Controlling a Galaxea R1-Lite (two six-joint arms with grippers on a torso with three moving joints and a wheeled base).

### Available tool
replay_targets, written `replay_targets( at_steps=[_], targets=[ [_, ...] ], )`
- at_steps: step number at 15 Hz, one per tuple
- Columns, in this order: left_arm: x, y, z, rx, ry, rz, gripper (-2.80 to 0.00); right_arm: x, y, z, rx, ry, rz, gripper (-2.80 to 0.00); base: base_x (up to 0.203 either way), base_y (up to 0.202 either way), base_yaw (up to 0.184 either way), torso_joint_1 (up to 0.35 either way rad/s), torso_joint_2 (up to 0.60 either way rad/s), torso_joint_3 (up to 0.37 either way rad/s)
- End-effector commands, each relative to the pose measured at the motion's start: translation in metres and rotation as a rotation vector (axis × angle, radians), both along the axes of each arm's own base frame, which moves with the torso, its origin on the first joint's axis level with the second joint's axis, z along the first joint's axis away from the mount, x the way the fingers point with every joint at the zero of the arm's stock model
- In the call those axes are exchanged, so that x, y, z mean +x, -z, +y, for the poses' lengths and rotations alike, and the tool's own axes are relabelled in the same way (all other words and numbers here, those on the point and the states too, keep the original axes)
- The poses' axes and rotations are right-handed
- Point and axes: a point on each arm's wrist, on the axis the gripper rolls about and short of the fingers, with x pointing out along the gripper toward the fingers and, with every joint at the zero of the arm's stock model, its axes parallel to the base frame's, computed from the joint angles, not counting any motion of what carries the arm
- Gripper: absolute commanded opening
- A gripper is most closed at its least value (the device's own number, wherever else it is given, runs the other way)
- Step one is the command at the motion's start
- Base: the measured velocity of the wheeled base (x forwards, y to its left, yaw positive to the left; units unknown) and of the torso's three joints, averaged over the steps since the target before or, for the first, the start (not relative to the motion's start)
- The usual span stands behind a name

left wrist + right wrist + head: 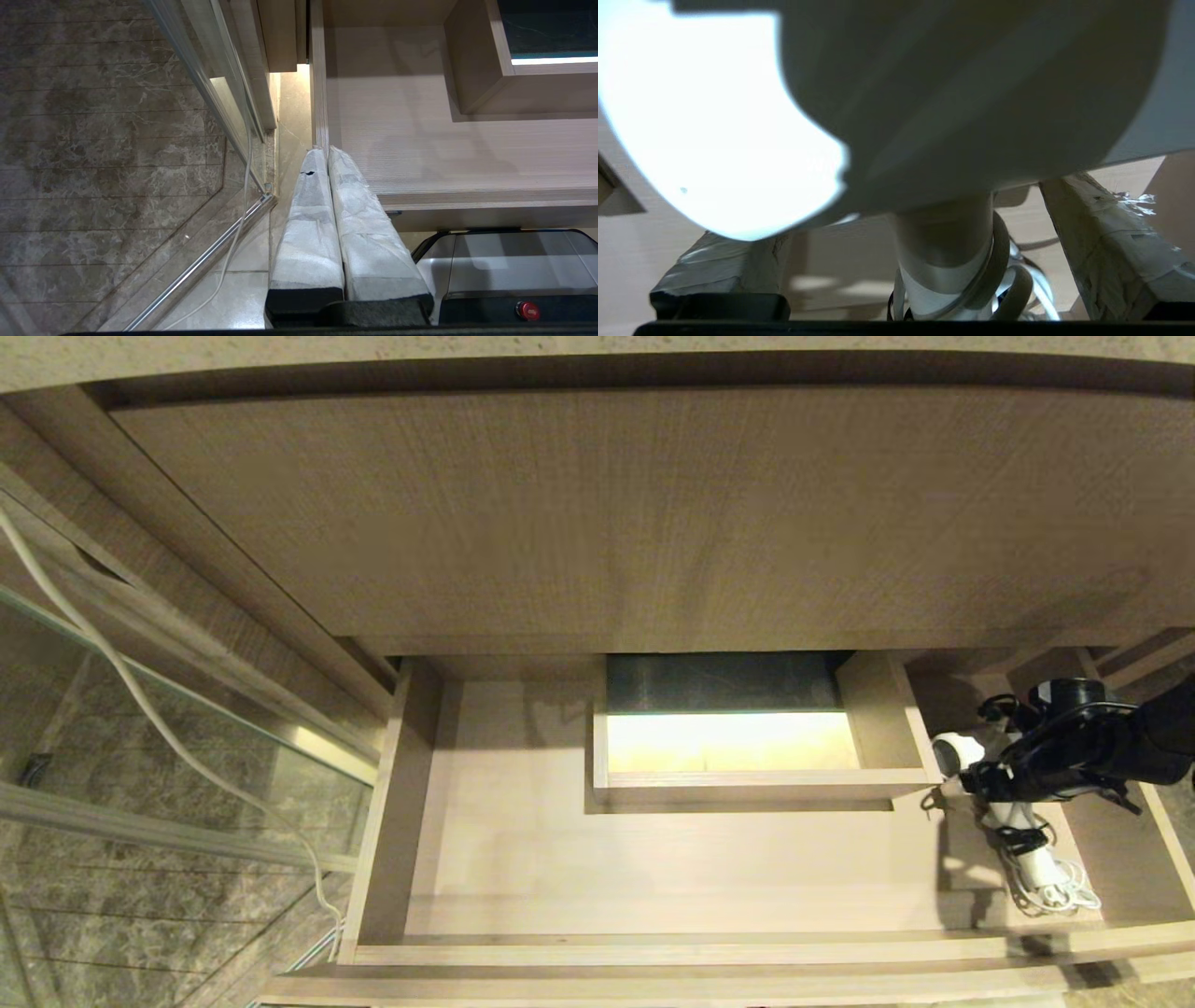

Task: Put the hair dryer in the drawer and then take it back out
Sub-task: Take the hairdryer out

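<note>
One hair dryer (1013,812), white and glossy, lies on the floor of the drawer (653,859) at the right of the head frame, barrel toward the boxed cut-out (747,747), handle running toward the lower right with its white cord (1064,894) bunched at the handle's end. Right gripper (971,782): black, entering from the right edge and sitting directly over the barrel; in its wrist view the taped fingers (1106,252) stand spread wide on either side of the handle (a visible gap on each side, so released rather than clamped). Drawer: light wood grain, pulled out across the lower half of the head frame beneath a tall wood-grain panel (653,513). Left gripper (327,154): fingers pressed together, hanging at the drawer's outer corner above the marble floor (103,140). Second loose white cable (140,700) trails down the left of the head frame.
</note>
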Motion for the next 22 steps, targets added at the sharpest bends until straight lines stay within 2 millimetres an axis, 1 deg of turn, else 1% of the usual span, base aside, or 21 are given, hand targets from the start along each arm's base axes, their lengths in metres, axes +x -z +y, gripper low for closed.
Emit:
replay_targets(
  at_steps=[1, 5, 6, 8, 11, 14, 15, 18, 19, 22],
  targets=[
    [0.000, 0.000, 0.000, 0.000, 0.000, -0.002, -2.80, 0.002, 0.007, -0.001, 0.000, -0.002, 0.004, 0.00, 0.000, 0.000, 0.000, 0.000, 0.00, 0.000],
    [0.000, 0.000, 0.000, 0.000, 0.000, 0.001, -2.80, 0.003, 0.011, -0.001, -0.002, -0.002, -0.002, 0.00, 0.000, 0.000, 0.000, 0.000, 0.00, 0.000],
    [0.000, 0.000, 0.000, 0.000, 0.000, 0.000, -2.80, 0.003, 0.008, -0.001, -0.005, -0.004, -0.008, -2.80, 0.000, 0.000, 0.000, 0.000, 0.00, 0.000],
    [0.000, 0.000, 0.000, 0.000, 0.000, 0.000, -2.80, 0.002, 0.004, -0.001, -0.009, -0.007, -0.009, -2.80, 0.000, 0.000, 0.000, 0.000, 0.00, 0.000],
    [0.000, 0.000, 0.000, 0.000, 0.000, -0.002, -2.80, 0.001, -0.018, 0.000, -0.030, -0.013, -0.047, -2.80, 0.000, 0.000, 0.000, 0.000, 0.00, 0.000],
    [0.000, 0.000, 0.000, 0.000, 0.000, -0.002, -2.80, -0.007, -0.049, 0.001, -0.055, -0.012, -0.096, -2.80, 0.000, 0.000, 0.000, 0.000, 0.00, 0.000],
    [0.000, 0.000, 0.000, 0.000, 0.000, -0.002, -2.80, -0.011, -0.057, 0.000, -0.056, -0.007, -0.098, -2.80, 0.000, 0.000, 0.000, 0.000, 0.00, 0.000],
    [0.000, 0.000, 0.000, 0.000, 0.000, 0.000, -2.80, -0.026, -0.090, 0.001, -0.065, 0.003, -0.112, -2.80, 0.000, 0.000, 0.000, 0.000, 0.00, 0.000],
    [0.000, 0.000, 0.000, 0.000, 0.000, -0.001, -2.80, -0.031, -0.096, 0.003, -0.072, 0.001, -0.112, -2.80, 0.000, 0.000, 0.000, 0.000, 0.00, 0.000],
    [0.000, 0.000, 0.000, 0.000, 0.000, 0.000, -2.80, -0.050, -0.127, 0.009, -0.128, -0.021, -0.154, -2.80, 0.000, 0.000, 0.000, 0.000, 0.00, 0.000]
  ],
)
